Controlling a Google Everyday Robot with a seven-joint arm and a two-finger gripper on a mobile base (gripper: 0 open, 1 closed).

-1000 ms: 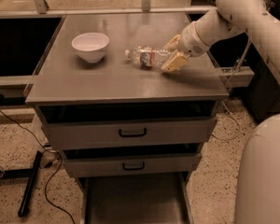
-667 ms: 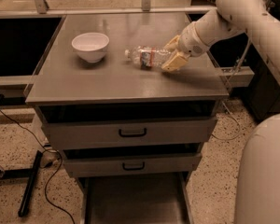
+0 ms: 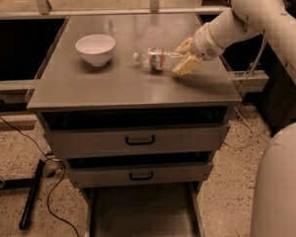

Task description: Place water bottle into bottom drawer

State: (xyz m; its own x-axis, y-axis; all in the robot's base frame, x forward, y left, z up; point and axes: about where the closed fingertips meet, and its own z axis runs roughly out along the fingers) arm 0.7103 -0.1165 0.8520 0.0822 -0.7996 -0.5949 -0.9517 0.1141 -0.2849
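- A grey worktop (image 3: 138, 90) tops a metal cabinet on a speckled floor (image 3: 15, 147); the space behind it is lit, with dark areas at the sides.
- The water bottle (image 3: 157, 59) lies on its side right of a white bowl (image 3: 95, 48), cap towards the bowl.
- The hand (image 3: 178, 59) is at the bottle's base end, its two fingers pinching the water bottle, whose base is partly hidden.
- The bottom drawer (image 3: 143, 216) stands pulled out below two shut drawers; its front is cut off by the frame.
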